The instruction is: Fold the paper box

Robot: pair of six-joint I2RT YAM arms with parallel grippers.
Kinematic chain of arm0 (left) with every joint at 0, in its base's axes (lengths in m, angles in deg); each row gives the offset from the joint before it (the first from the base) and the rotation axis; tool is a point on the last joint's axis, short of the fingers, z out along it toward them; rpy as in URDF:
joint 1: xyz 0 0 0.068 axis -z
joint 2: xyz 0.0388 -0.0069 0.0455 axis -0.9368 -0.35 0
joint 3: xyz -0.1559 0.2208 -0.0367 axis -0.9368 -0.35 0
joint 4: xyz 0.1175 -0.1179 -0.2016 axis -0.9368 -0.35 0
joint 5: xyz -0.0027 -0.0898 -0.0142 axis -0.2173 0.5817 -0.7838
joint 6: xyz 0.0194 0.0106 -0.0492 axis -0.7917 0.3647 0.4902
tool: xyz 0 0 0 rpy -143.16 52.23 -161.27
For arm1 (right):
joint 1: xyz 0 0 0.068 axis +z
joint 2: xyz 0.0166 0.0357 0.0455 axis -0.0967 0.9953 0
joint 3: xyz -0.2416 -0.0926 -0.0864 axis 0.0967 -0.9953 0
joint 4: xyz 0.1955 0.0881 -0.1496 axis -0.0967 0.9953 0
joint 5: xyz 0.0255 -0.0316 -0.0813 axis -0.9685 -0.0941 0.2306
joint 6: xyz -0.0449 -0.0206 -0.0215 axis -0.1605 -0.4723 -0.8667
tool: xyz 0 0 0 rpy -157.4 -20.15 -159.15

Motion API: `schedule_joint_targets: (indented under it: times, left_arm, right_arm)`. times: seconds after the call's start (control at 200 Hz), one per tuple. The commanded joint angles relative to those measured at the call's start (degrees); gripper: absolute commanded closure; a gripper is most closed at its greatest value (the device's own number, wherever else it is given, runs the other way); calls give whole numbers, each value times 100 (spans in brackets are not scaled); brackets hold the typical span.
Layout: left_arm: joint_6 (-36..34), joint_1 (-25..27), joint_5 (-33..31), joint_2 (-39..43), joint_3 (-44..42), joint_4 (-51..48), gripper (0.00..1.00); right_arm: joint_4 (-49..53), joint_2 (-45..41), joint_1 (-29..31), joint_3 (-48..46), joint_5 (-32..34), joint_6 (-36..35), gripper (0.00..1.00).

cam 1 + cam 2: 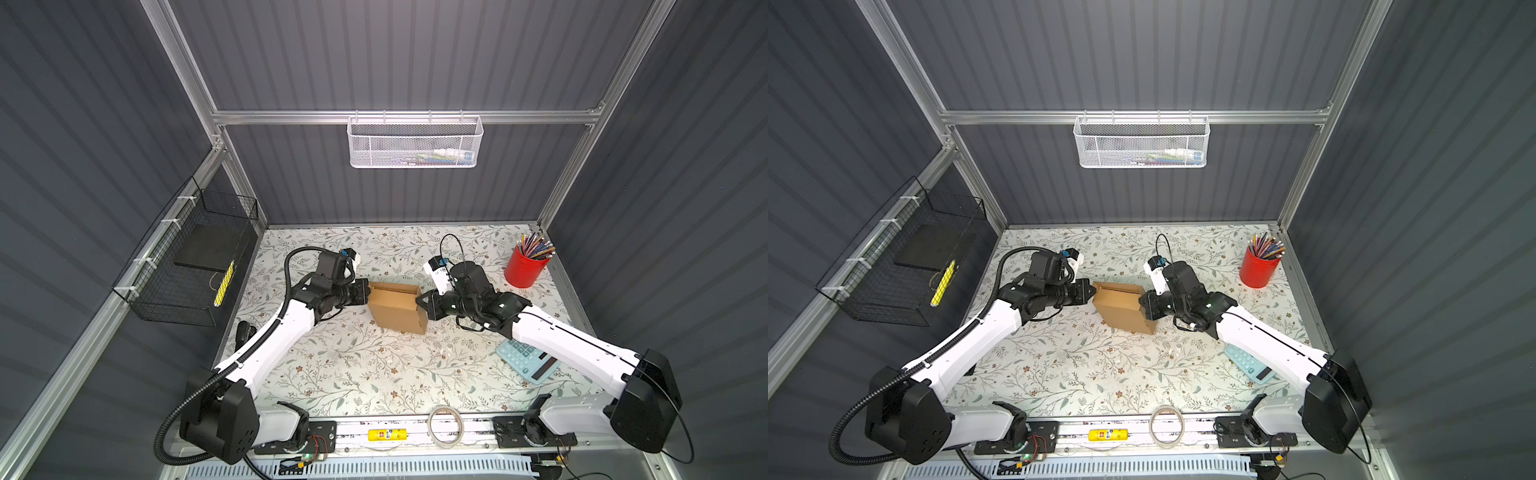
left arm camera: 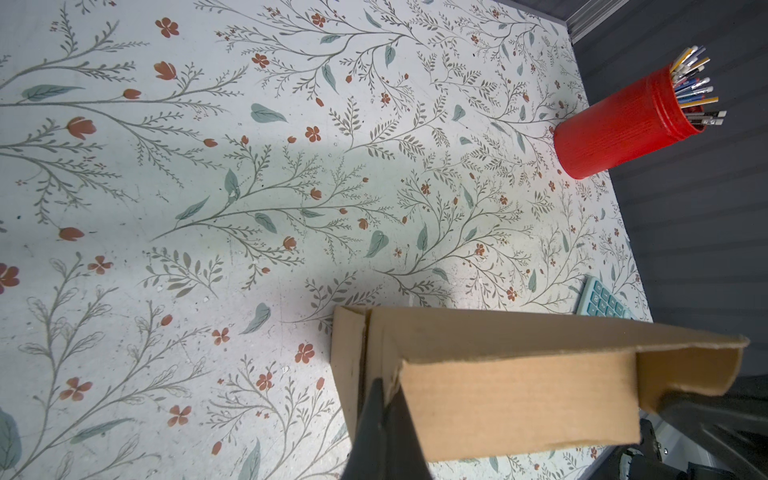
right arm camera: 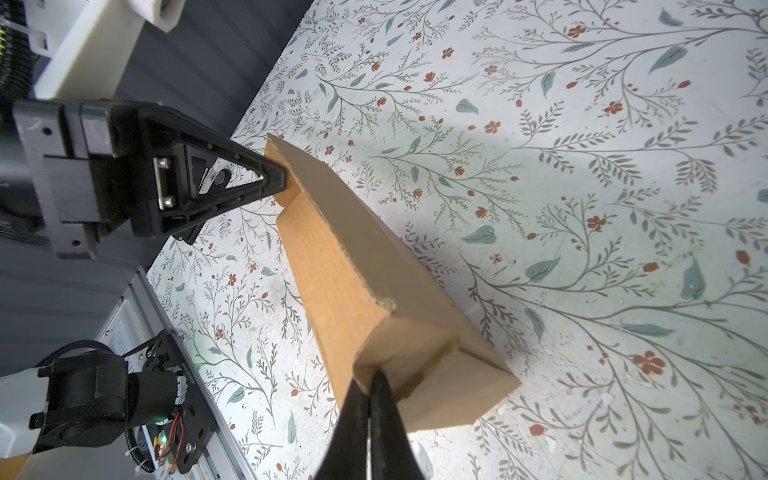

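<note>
A plain brown corrugated cardboard box [image 1: 397,307], partly erected, is seen in both top views around the middle of the floral-patterned desk [image 1: 353,365], between the two arms. The left fingers [image 2: 374,419] are pressed together on a thin cardboard edge at the box's left end. The right fingers [image 3: 353,419] are pinched on a flap corner at its right end. In the right wrist view the left fingers [image 3: 274,183] are seen meeting the far end of the box. A narrow dark slit is visible along the far top [image 1: 1119,289], so the top is judged not fully closed. Whether the base is resting on the desk or held just off it cannot be told. Step in hand is judged to be mid-fold: walls are up, ends are being held, and the end flaps and closure are not yet finished. For the next move, one end is best kept pinned while the other flap is creased and tucked inward. Pressure should be kept light so the board is not crushed or the box skewed. A red ribbed cup of pencils [image 1: 524,270] and a light-blue calculator [image 1: 525,359] are well apart on the right and not involved.
</note>
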Motion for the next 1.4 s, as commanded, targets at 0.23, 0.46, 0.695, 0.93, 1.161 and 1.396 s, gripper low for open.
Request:
schedule_joint_targets:
  times: [0.23,0.46,0.695,0.93,1.161,1.396]
  left_arm:
    - [-18,89,380,-114,76,-192,100]
    - [-9,98,393,-105,70,-170,100]
    - [-1,100,387,-79,23,-174,100]
    - [-9,106,386,-79,59,-192,100]
    - [-9,115,386,-87,57,-191,100]
    - [-44,111,351,-85,116,-261,100]
  right_arm:
    - [-282,112,99,187,-270,69,93]
    - [-263,166,115,257,-281,72,93]
    - [-254,202,142,289,-263,63,93]
    - [-234,217,159,293,-235,67,93]
    - [-251,243,168,314,-246,74,93]
    - [-147,253,170,363,-226,29,93]
